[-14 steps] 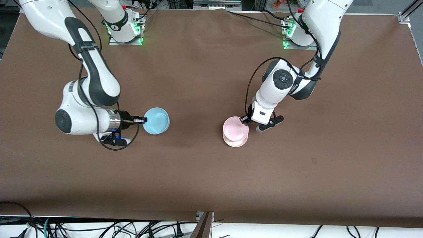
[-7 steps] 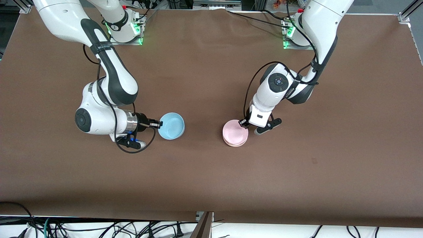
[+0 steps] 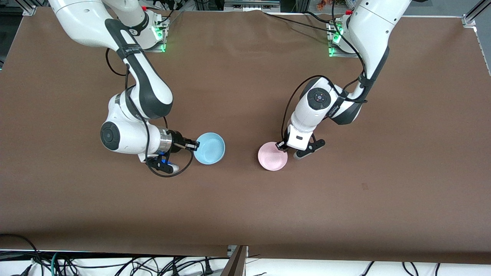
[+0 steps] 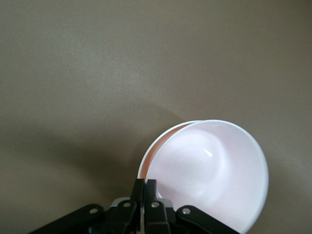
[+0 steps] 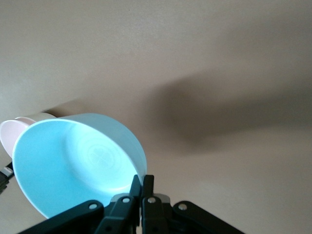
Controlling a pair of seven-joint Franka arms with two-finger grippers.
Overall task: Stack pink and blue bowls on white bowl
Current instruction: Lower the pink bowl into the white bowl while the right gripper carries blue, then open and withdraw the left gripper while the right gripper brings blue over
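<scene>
We see two arms with smooth white shells and rounded joints. Each forearm has a long black panel, and a black band goes around it. A round dark cap sits on the wrist joint of the left arm. The right arm has a similar round black cap and a silver metal ring before its tool. Thin black cables make loops beside both wrists. Both bases are white, with green lights and a red part on top. The left tool and the right tool have narrow black fingers with small silver screws.
</scene>
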